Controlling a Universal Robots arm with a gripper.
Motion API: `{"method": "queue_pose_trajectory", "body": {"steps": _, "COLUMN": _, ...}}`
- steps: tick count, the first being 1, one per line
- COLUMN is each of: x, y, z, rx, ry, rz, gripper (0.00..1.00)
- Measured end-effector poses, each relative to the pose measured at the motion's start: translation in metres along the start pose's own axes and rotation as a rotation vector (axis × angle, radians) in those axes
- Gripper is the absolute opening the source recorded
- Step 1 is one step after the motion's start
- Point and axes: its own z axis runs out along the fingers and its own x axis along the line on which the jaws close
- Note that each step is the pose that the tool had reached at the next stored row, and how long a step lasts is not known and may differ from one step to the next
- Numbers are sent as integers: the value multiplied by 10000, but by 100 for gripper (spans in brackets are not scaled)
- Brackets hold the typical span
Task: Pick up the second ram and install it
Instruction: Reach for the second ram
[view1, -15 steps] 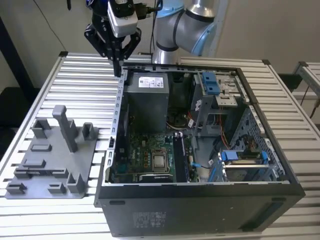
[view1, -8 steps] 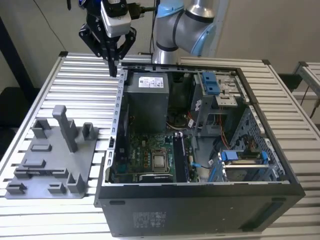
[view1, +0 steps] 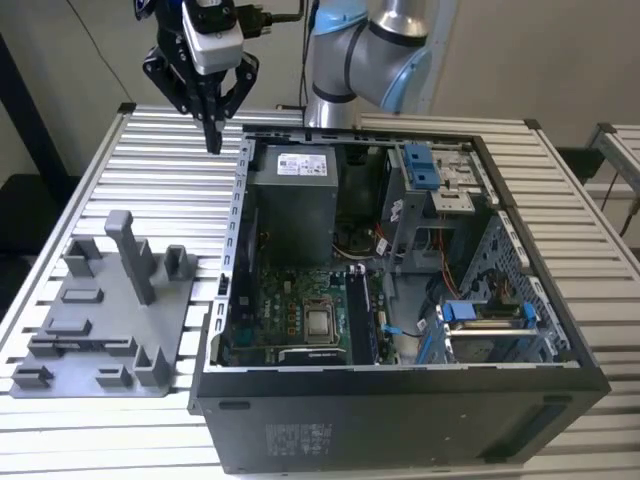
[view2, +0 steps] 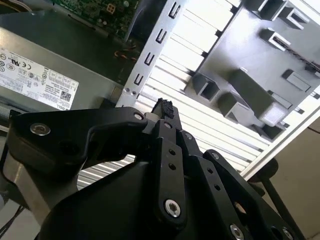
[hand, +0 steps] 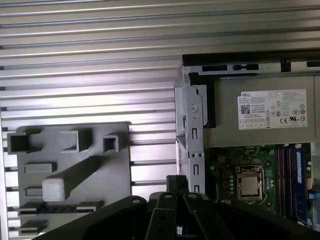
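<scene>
Slatted table (view1: 150, 180) carries everything. Computer case (view1: 400, 425) takes the centre and the exterior view's right. It lies on its side with the panel off, so the board faces up, likely so you can reach in from above. Arm (view1: 370, 40) rises behind it at top centre. Grey fixture plate (view1: 100, 320) sits just beside the case at lower left, probably to keep parts close. Gripper (view1: 213, 140) hangs at upper left, over bare slats near the case's far corner. Its fingers point down and are drawn together to a point, with nothing seen between them. Second ram: not made out for sure. A dark strip (hand: 60, 205) in the plate's long slot, in the first wrist view, may be it, or just shadow.
</scene>
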Motion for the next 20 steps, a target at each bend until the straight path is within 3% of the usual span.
{"method": "queue_pose_trajectory", "body": {"steps": 20, "x": 343, "y": -24, "z": -1, "rx": 0, "ry": 0, "rz": 1, "gripper": 11}}
